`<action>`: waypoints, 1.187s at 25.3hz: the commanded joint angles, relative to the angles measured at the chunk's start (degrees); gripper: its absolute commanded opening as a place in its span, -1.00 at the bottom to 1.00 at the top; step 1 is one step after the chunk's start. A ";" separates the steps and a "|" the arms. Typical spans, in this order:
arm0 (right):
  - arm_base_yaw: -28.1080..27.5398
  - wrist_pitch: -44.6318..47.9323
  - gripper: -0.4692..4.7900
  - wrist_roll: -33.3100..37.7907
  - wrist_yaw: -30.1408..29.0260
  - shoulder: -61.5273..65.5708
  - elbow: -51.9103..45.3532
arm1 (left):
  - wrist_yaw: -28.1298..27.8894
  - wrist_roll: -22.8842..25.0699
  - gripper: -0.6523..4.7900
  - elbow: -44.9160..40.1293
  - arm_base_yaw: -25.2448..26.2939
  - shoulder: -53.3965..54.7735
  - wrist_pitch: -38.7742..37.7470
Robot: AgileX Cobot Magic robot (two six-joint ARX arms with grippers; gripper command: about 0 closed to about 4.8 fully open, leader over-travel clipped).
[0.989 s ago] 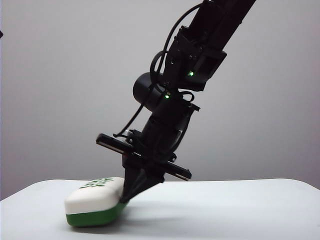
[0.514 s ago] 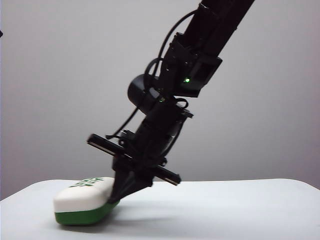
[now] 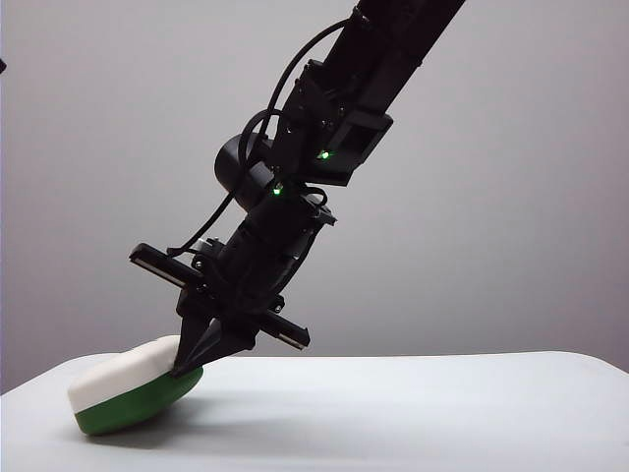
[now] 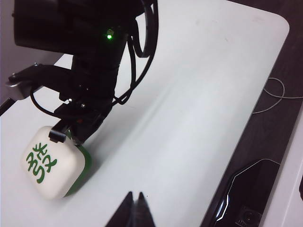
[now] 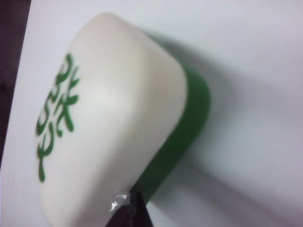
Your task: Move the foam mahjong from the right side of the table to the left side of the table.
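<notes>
At the left end of the table (image 3: 413, 393), in the exterior view, the foam mahjong (image 3: 128, 388) is seen close to the near-left corner, tilted so that its right end is raised and its dark green base is exposed; compared with the pictures from a second and half a second ago, the block has been displaced steadily leftward, and the tilt has increased; the right gripper (image 3: 189, 366) is pressed against the raised right end of the block, its fingertips drawn together to a narrow point, and nothing appears to be clamped between them, so the motion is judged to be a push rather than a carry; in the right wrist view the fingertips (image 5: 128, 210) are seen touching the seam between white top and green base; the left gripper (image 4: 134, 208) is held apart from the block above bare tabletop, fingertips together and empty; the transfer is judged nearly complete, since little table remains beyond the block, and further pushing risks tipping it over or off the edge.
</notes>
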 commanded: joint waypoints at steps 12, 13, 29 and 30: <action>-0.42 -3.43 -0.84 -4.31 4.35 0.63 0.59 | 0.07 -0.02 -0.78 0.39 0.02 -0.11 2.16; -0.68 -3.28 -0.84 -4.28 4.33 0.63 0.61 | 0.09 -0.02 -0.78 0.39 0.00 -0.09 2.40; -1.25 2.64 -0.84 -4.92 4.37 1.38 0.61 | 0.07 0.02 -0.78 0.35 0.02 0.11 2.82; -1.27 1.57 -0.84 -6.21 4.83 1.38 0.61 | 0.07 0.00 -0.78 0.35 0.02 0.13 2.82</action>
